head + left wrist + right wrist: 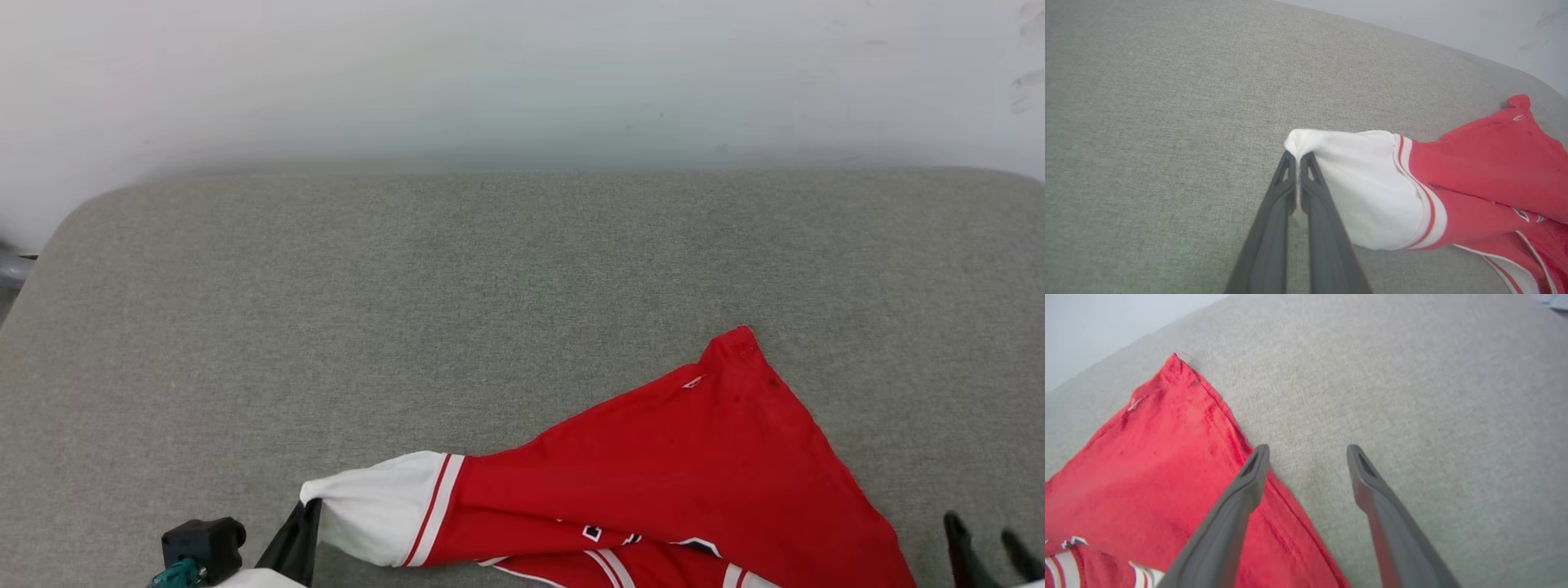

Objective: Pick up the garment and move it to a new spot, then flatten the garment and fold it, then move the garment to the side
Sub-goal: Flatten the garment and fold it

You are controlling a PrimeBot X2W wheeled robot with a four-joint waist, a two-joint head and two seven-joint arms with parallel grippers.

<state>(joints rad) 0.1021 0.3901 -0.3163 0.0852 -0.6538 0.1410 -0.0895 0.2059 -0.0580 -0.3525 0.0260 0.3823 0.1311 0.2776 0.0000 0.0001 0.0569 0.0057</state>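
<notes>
At left, the left gripper point(1298, 157) is pinching the tip of the white sleeve point(1355, 183), its jaws shut tight on the cloth. The garment point(653, 465) is lying bunched and creased at the near edge of the grey padded surface point(408, 286), right of centre. At right, the right gripper point(1308, 451) is hanging wide and empty, one finger over the red hem. This looks like the flattening step. Next, the right side likely needs its own grip so both can draw the cloth taut.
</notes>
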